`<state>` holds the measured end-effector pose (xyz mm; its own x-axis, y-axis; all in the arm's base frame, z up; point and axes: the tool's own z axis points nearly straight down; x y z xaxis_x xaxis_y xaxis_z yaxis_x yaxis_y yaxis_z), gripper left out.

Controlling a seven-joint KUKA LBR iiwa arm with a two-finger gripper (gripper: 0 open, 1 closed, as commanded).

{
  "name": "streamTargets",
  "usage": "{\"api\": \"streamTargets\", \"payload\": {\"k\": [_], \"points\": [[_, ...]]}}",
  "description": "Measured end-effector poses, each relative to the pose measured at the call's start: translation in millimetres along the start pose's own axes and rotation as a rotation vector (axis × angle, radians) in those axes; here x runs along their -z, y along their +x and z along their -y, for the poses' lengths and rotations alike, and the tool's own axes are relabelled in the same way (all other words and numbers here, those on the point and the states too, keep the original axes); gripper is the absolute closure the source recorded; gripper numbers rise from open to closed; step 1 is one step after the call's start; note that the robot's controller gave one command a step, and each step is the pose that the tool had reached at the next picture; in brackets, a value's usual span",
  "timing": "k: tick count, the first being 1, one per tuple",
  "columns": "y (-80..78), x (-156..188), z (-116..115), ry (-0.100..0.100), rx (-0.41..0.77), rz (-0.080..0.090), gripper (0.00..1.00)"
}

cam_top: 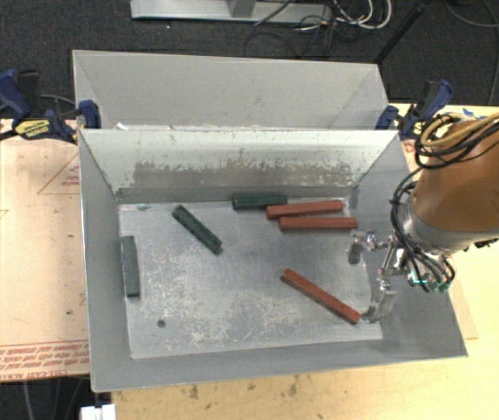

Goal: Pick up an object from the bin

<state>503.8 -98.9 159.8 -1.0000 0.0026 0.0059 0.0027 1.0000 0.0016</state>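
Observation:
My gripper [368, 280] hangs at the bin's right side with its fingers spread open and nothing between them. One fingertip [355, 252] is toward the back. The other fingertip [378, 309] sits close beside the right end of a red-brown bar [319, 295]. That bar lies slanted on the floor at the front right. Two more red-brown bars [303, 208] [317, 223] lie side by side near the back wall, left of and behind the gripper.
A dark green bar [259, 202] lies along the back wall, and another [197, 229] lies slanted left of centre. A grey-green bar [130, 266] runs along the left wall. The arm with its orange cover and cables reaches over the right rim.

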Motion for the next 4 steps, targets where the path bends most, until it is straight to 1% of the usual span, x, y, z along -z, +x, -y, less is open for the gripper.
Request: {"api": "streamTargets", "payload": {"k": [1, 2, 3, 4], "points": [[0.6, -93, -30, -0.002, -0.204, 0.001, 0.00], [3.3, -59, -57, -0.001, -0.300, 0.008, 0.00], [-9.3, -56, -81, -0.002, -0.389, 0.008, 0.00], [-26.2, -91, -55, -0.001, -0.585, 0.006, 0.00]]}}
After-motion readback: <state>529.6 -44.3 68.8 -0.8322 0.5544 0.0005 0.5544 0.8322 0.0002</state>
